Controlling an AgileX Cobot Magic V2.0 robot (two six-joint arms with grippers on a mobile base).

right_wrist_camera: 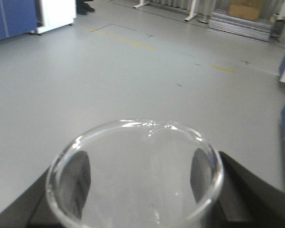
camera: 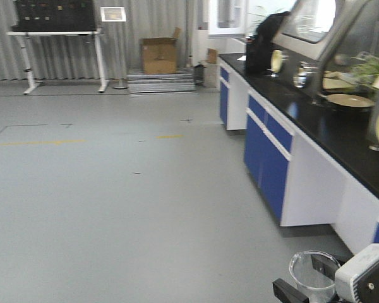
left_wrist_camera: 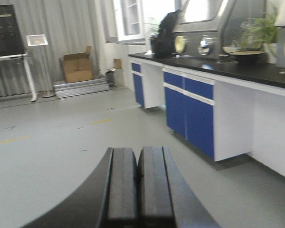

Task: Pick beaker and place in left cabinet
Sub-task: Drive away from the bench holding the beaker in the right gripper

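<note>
Lab room with a wide grey floor (camera: 114,189). A long table (camera: 316,126) with a black top and blue doors runs along the right side.

The beaker (right_wrist_camera: 135,178) is off any surface. It is clamped between my right fingers (right_wrist_camera: 249,194), low at the right of the front view, over the floor. A dark pad shows through the glass on each side of the wall, just under the rim. My left fingers (left_wrist_camera: 123,185) are pressed together with nothing between them.

The beaker is thin clear glass and looks empty. I judge it light, rigid, smooth enough to slip and quick to crack. A moderate squeeze is enough, taken across the round wall below the flared lip, which gives the pads something to catch.

It stands about upright, so its long axis runs vertically. The open mouth points up toward my right wrist camera, which looks down into it. The small pouring lip sits on the far side of the rim, pointing away from my wrist.

I can pick out the left cabinet at the top left of my right wrist view.
</note>
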